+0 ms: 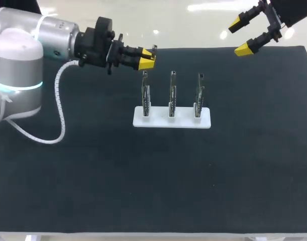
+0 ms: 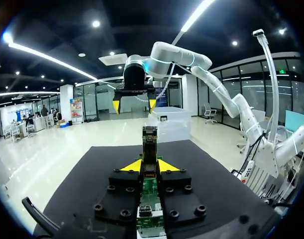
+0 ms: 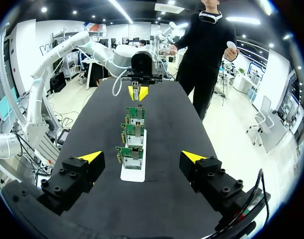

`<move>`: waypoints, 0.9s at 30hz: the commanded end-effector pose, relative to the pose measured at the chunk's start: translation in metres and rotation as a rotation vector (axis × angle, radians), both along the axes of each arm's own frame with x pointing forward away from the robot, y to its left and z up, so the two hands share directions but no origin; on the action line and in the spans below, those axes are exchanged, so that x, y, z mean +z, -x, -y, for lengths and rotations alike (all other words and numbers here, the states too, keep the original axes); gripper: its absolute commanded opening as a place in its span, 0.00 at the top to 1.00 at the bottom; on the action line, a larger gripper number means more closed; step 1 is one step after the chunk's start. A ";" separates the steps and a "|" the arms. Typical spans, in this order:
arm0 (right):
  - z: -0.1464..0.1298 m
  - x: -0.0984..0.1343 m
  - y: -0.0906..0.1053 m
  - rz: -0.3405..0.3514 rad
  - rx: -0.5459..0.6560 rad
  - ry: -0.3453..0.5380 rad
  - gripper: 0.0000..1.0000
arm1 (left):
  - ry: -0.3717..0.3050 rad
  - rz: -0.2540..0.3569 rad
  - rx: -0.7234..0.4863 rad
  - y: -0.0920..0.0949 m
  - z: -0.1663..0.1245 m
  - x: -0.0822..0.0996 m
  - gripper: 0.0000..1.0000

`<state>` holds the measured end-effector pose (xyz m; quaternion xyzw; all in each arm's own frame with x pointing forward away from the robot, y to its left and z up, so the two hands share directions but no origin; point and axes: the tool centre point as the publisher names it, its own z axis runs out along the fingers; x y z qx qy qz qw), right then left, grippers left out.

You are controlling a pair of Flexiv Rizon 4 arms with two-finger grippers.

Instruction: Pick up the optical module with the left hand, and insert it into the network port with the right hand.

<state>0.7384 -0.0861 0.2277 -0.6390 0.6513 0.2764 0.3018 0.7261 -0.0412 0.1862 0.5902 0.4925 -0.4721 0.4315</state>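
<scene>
My left gripper [image 1: 147,56] hangs just above and behind the leftmost circuit board [image 1: 145,94], shut on the small dark optical module [image 2: 150,145], which stands upright between its yellow tips. Three green boards with network ports stand in a row on a white stand [image 1: 172,119]; the middle board [image 1: 172,94] and the right board [image 1: 199,95] are free. One board [image 2: 151,219] shows right under the left gripper [image 2: 150,167]. My right gripper [image 1: 246,35] is open and empty, high over the table's far right corner. The right wrist view looks along the row of boards [image 3: 133,133] toward the left gripper [image 3: 137,92].
The black table mat [image 1: 153,181] spreads wide in front of the stand and to both sides. The left arm's white cable [image 1: 60,110] loops down over the mat at the left.
</scene>
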 end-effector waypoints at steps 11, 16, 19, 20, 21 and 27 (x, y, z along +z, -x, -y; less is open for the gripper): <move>0.000 0.000 0.000 0.000 0.001 -0.001 0.00 | 0.016 0.014 0.112 0.015 0.010 0.010 1.00; 0.000 0.000 0.000 0.000 0.001 -0.001 0.00 | 0.023 0.005 0.099 0.015 0.012 0.012 1.00; 0.000 0.000 0.000 0.000 0.001 -0.001 0.00 | 0.023 0.005 0.099 0.015 0.012 0.012 1.00; 0.000 0.000 0.000 0.000 0.001 -0.001 0.00 | 0.023 0.005 0.099 0.015 0.012 0.012 1.00; 0.000 0.000 0.000 0.000 0.001 -0.001 0.00 | 0.023 0.005 0.099 0.015 0.012 0.012 1.00; 0.000 0.000 0.000 0.000 0.001 -0.001 0.00 | 0.023 0.005 0.099 0.015 0.012 0.012 1.00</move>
